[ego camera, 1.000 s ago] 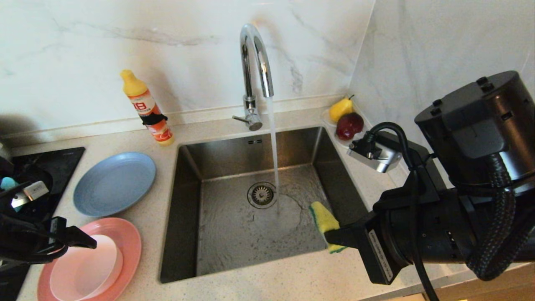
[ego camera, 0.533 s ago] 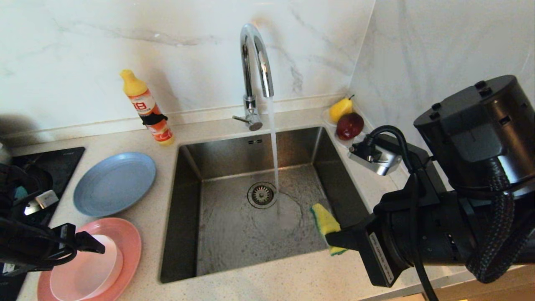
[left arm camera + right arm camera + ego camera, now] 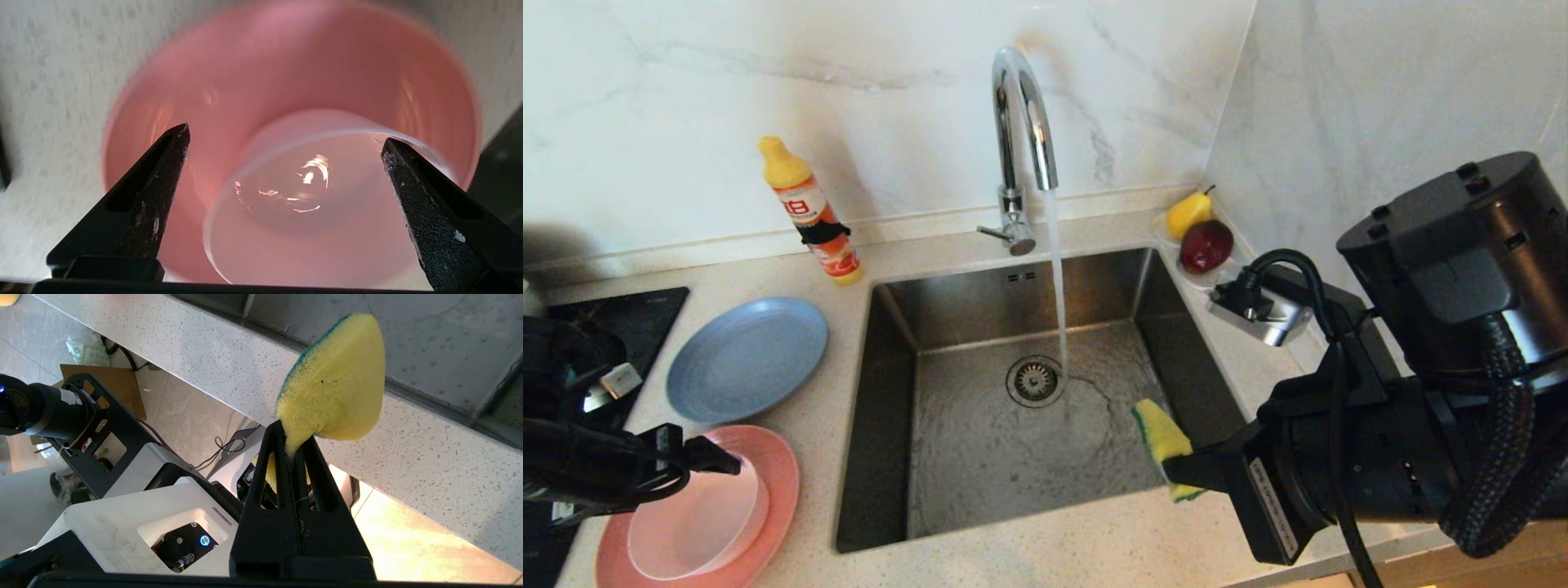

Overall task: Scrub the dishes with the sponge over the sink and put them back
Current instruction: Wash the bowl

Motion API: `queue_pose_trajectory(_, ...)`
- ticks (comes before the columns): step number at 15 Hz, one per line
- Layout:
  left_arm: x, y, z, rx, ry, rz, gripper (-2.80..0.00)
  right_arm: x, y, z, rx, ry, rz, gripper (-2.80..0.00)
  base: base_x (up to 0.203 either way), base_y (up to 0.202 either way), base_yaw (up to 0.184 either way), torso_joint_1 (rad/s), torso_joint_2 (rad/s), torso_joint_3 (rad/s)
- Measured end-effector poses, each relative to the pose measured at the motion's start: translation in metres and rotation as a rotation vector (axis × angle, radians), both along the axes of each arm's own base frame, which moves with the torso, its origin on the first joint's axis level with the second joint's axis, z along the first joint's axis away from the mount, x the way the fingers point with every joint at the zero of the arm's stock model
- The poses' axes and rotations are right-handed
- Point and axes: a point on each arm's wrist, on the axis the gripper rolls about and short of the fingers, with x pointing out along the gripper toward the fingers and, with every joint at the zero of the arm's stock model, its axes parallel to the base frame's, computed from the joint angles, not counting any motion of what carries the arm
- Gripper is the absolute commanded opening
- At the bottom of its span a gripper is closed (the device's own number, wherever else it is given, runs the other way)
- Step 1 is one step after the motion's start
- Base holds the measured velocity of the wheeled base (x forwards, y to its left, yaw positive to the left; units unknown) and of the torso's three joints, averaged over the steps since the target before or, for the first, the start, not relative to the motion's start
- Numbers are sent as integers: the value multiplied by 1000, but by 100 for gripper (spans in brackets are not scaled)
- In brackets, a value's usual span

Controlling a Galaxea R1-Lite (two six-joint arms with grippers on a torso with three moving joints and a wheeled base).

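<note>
A pale pink bowl [image 3: 698, 510] [image 3: 310, 204] rests on the salmon-pink plate [image 3: 776, 474] [image 3: 245, 81] at the counter's near left. My left gripper [image 3: 723, 461] [image 3: 286, 134] hovers open over it. One finger is above the plate beside the bowl and the other is by the bowl's rim. Behind them lies the grey-blue plate [image 3: 747, 355]. The steel sink [image 3: 980, 302] has water running from its tap [image 3: 1023, 106]. Over the sink's near right edge, my right gripper [image 3: 1176, 472] [image 3: 292, 437] is shut on the narrow end of the yellow-and-green sponge [image 3: 1164, 437] [image 3: 335, 379].
An orange dish-soap bottle [image 3: 809, 212] stands behind the plates. A white saucer [image 3: 1168, 237] with a pear and a red fruit sits in the back right corner. A black hob [image 3: 645, 314] borders the counter at the left. The marble wall is close on the right.
My left gripper has slid rightward over the pale pink bowl, with its fingers spread a little wider. The right arm and sponge have barely moved.
</note>
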Motion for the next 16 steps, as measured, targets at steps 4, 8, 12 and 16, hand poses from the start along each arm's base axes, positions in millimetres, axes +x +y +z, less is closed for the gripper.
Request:
queue_pose_trajectory(4,9,1,-10,-21,9,18,0,-1,-1,0,0,2,-1,-280,0,0,0,0,0,0)
queue_pose_trajectory(8,12,-7,-15,-31,29,-6,0,-2,-3,1,5,-1,-2,-280,0,0,0,0,0,0)
queue_pose_trajectory(12,12,-8,-16,-22,36,-6,0,-4,-4,1,5,-1,-2,-280,0,0,0,0,0,0)
queue_pose_trajectory(16,11,-8,-18,-2,52,-1,0,-4,-5,2,7,-3,-2,-280,0,0,0,0,0,0)
